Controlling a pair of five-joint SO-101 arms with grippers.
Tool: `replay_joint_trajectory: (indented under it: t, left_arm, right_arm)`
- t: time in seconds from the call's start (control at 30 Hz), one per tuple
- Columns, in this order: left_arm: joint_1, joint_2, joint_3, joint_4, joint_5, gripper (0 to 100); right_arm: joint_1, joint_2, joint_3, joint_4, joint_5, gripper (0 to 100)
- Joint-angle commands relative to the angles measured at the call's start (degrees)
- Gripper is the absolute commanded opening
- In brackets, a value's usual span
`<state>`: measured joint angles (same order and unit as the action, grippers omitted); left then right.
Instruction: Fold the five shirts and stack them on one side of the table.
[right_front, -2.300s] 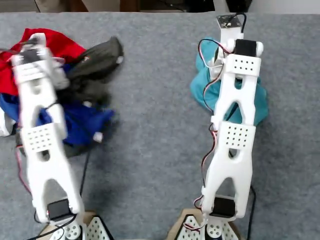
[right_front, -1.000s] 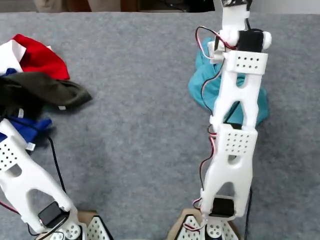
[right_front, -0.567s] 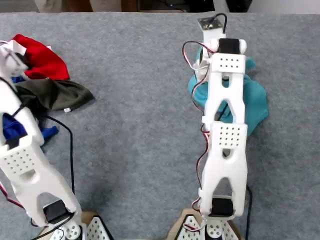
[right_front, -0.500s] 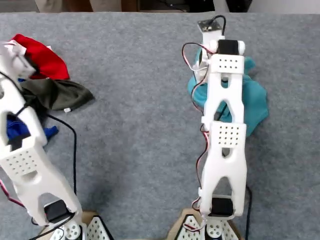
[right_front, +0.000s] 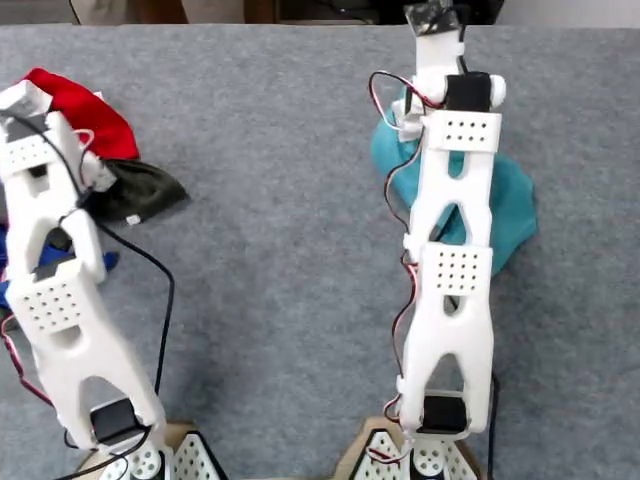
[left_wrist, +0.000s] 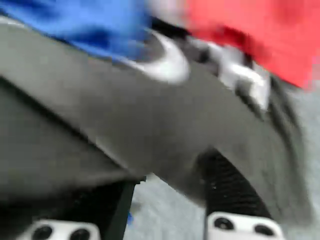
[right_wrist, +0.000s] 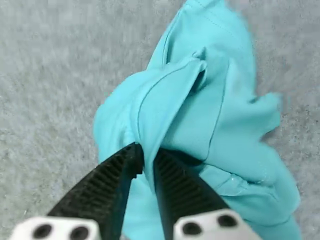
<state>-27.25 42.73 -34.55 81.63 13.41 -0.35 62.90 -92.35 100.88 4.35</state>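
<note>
High: teal shirt (right_front: 512, 208) bunched upper right, dark shirt (right_front: 140, 195) upper left | Left wrist: left gripper (left_wrist: 172, 170) spread over dark shirt; we risk snagging neighbours | Right wrist: right gripper (right_wrist: 145, 152) pinches one teal fold; we fear slippage.

A grey felt-covered table (right_front: 280, 200) is carrying a crumpled teal shirt (right_front: 512, 205) toward its far right, while a rumpled red shirt (right_front: 92, 112), a dark olive shirt (right_front: 140, 195) and a bright blue shirt (left_wrist: 85, 25) are lying bunched together at its far left edge.
</note>
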Motion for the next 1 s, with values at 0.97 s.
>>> replay_joint_trajectory:
  t: [0.97]
  left_arm:
    - [-19.08, 11.65, -54.77, 19.25, 14.33, 26]
  right_arm:
    - [-21.05, -39.96, -1.27, 1.23, 0.62, 1.5]
